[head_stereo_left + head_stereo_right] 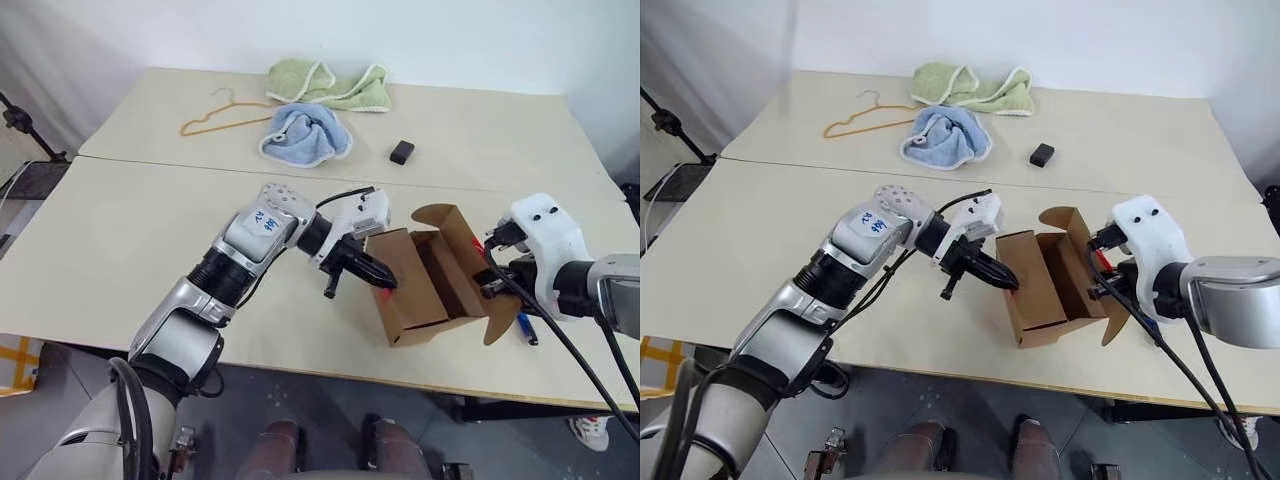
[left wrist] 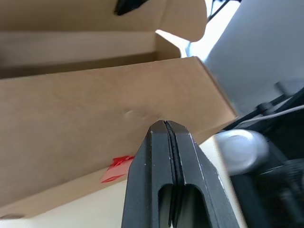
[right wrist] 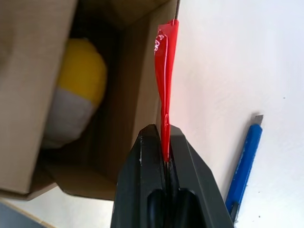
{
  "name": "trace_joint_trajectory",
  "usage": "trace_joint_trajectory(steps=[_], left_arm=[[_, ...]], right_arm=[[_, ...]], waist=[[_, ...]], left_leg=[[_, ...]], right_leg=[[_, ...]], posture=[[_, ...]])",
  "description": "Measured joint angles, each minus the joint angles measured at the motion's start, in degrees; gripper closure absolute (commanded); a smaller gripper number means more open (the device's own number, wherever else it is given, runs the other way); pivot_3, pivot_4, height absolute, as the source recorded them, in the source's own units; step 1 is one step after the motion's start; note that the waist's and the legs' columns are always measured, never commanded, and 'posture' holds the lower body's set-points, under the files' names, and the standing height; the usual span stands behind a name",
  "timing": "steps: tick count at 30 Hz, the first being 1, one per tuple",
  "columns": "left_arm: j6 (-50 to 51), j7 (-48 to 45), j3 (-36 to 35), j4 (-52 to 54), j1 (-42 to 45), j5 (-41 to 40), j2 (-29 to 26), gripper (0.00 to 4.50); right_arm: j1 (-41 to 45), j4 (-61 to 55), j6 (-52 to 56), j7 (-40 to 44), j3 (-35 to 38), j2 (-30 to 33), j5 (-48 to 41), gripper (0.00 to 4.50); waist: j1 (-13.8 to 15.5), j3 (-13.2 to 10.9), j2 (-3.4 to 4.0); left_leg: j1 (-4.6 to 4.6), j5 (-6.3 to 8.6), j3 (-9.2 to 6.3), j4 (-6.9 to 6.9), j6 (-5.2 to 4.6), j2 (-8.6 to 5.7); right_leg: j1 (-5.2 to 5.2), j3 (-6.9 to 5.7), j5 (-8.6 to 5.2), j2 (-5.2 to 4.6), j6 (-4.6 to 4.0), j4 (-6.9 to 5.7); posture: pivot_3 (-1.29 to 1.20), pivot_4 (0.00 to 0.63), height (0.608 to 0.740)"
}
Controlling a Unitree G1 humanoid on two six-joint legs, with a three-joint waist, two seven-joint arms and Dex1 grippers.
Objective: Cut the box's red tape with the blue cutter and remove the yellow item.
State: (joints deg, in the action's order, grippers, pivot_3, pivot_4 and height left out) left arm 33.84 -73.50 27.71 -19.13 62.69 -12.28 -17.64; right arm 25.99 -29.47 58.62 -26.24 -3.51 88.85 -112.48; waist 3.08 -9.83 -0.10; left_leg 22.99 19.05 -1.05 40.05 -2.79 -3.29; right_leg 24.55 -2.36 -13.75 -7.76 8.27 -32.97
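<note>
The small brown cardboard box (image 1: 425, 285) lies open near the front edge of the pale bench (image 1: 120, 240), its flaps spread. Inside it sits the rounded yellow and white item (image 3: 78, 95). A strip of bright red tape (image 3: 165, 85) stands along the edge of the box's right-hand flap, and the right end effector (image 3: 165, 152) is pinched onto that strip and flap edge with its black fingers closed. Another scrap of red tape (image 2: 118, 167) clings low on the box's left wall, where the left end effector (image 1: 362, 272) rests its tightly closed, empty fingers against the cardboard. The slim blue cutter (image 3: 244, 161) lies on the bench just right of the box. Farther back are a blue towel (image 1: 308, 133), a green towel (image 1: 330, 85), an orange wire hanger (image 1: 222, 115) and a small black block (image 1: 402, 151).
</note>
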Motion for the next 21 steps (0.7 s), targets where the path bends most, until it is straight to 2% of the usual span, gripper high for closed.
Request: trace_joint_trajectory(steps=[7, 21], left_arm=[[-7.5, 4.9, 0.7, 0.1, 0.5, 5.3, 0.1, 4.5], [-8.4, 7.3, -2.4, -5.4, 1.1, 6.4, 5.2, 4.5]], right_arm=[[-1.4, -1.1, -1.3, 0.6, 1.1, 0.7, 0.0, 4.49], [2.5, -1.7, -1.1, -0.2, -1.6, -0.7, 0.2, 4.49]], waist=[[0.0, 0.0, 0.01], [0.0, 0.0, 0.01]], left_leg=[[-0.04, -0.03, 0.0, 0.0, -0.03, 0.01], [0.0, -0.03, 0.03, -0.01, -0.04, 0.01]], right_leg=[[-0.06, 0.08, 0.21, -0.25, 0.04, 0.09], [-0.03, -0.37, 0.24, -0.04, 0.09, 0.12]], posture=[[0.0, 0.15, 0.74], [0.0, 0.15, 0.74]])
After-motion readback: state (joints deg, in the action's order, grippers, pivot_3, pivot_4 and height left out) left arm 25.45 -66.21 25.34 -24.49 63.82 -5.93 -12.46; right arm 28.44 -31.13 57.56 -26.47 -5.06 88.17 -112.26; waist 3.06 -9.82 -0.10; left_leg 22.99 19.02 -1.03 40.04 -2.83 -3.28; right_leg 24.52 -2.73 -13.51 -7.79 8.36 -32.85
